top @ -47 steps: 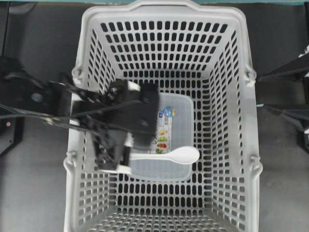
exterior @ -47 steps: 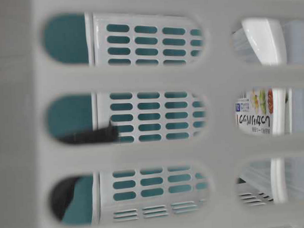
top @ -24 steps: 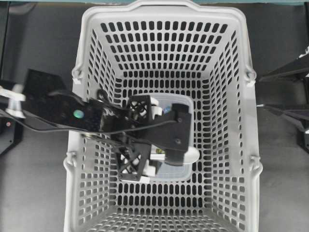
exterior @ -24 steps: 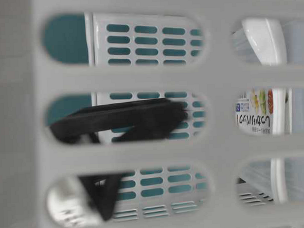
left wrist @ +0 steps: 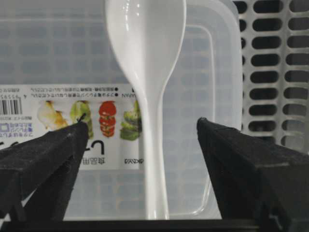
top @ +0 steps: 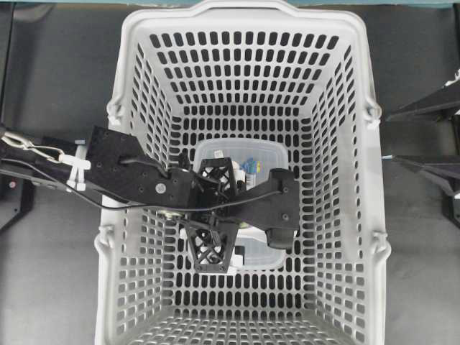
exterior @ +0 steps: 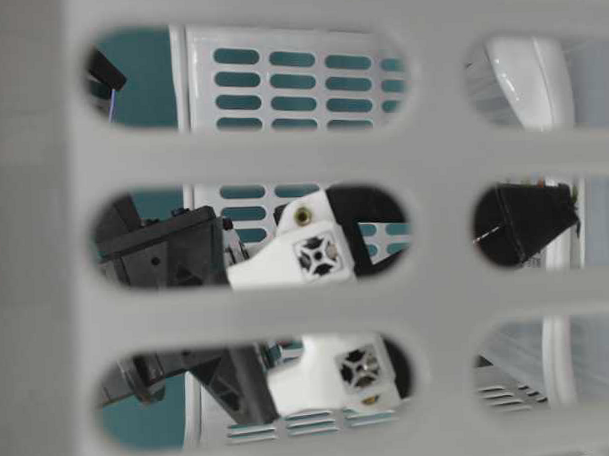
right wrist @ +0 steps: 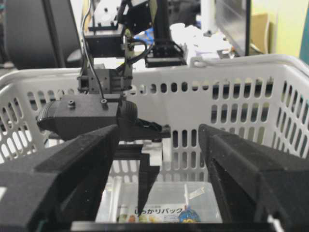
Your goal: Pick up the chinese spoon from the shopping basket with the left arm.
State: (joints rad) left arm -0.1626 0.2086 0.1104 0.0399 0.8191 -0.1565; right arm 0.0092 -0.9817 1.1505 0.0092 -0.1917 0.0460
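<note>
The white chinese spoon lies on a clear lidded container on the floor of the light-grey shopping basket. Its bowl points away from the left wrist camera. My left gripper is open, low inside the basket, and one black finger stands on each side of the spoon's handle without touching it. In the overhead view the left gripper and its wrist cover the spoon. The spoon's bowl shows through a slot in the table-level view. My right gripper is open and empty outside the basket.
The clear container has a printed vegetable label and fills the middle of the basket floor. Slotted basket walls rise on all sides of the left gripper. The right gripper stays beside the basket's right wall.
The left arm has reached further into the basket and lower. Its open fingers now straddle the spoon, which the arm now covers in the overhead view. The right arm has not moved.
</note>
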